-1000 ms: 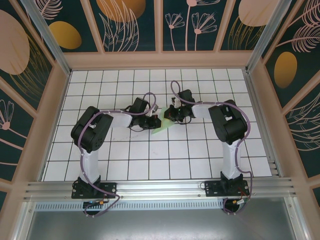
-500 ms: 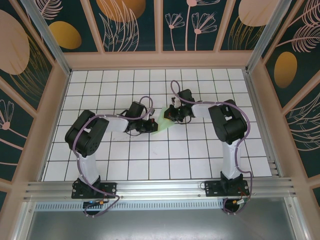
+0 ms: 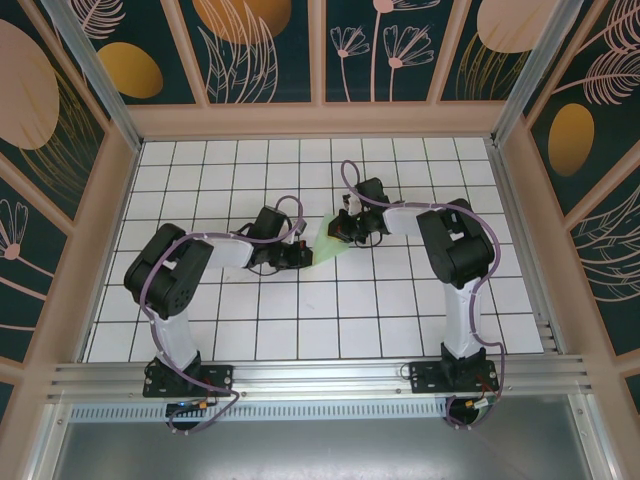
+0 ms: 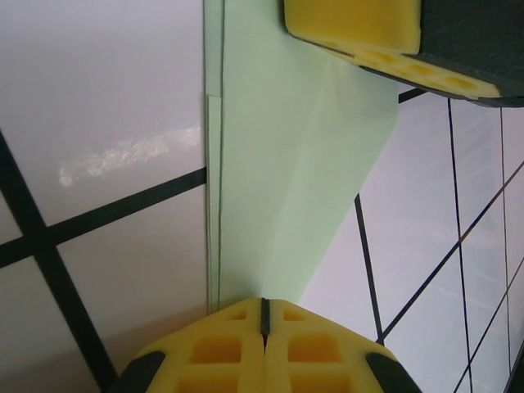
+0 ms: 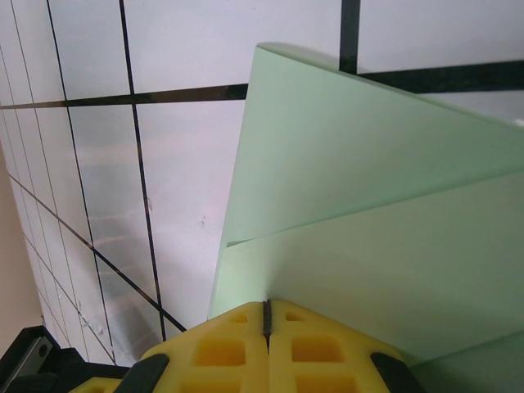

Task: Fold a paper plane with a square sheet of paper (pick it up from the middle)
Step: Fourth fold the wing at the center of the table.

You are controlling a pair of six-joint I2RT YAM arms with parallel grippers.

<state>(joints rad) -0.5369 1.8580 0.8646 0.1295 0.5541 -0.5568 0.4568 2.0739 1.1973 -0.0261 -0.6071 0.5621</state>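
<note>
White grid tiles cover the table (image 3: 400, 310), which is boxed in by dark flower-patterned walls (image 3: 265, 60). The left arm (image 3: 185, 270) and the right arm (image 3: 452, 250) both reach in toward the middle. Between them, a little beyond the table's centre, is the pale green sheet of paper (image 3: 326, 243), partly folded, with layered edges and a crease showing in the wrist views.

The left fingers (image 4: 221, 348) are pressed together and press down along a fold of the sheet. The right fingers (image 5: 229, 348) are pressed together too and hold it down against the table. Their yellow pads also show at the far end of the left wrist view.

The paper looks very light, thin and limp. It will likely sag, slip or tear if the two arms pull apart, and it takes a crease wherever it is pressed. Holds near the edges, beside a fold, seem safest. Nothing else lies on the table. The only crowding is the two sets of fingers working near each other.
</note>
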